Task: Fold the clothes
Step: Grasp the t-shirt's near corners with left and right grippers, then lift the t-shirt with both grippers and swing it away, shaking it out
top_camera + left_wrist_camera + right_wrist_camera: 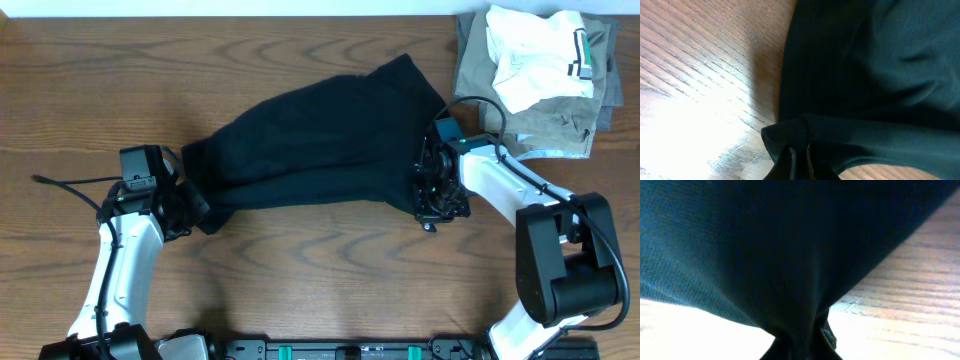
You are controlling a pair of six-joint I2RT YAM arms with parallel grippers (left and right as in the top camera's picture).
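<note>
The clothes, one long black garment, lie rumpled across the middle of the wooden table, running from lower left to upper right. My left gripper is shut on the garment's lower left corner; in the left wrist view the ribbed hem bunches between the fingertips. At the garment's right edge my right gripper is shut on the cloth. The right wrist view shows black fabric gathered into a pinch at the fingers.
A stack of folded olive and grey garments sits at the back right corner, with a white folded garment with striped trim on top. Bare wooden table lies in front of the black garment.
</note>
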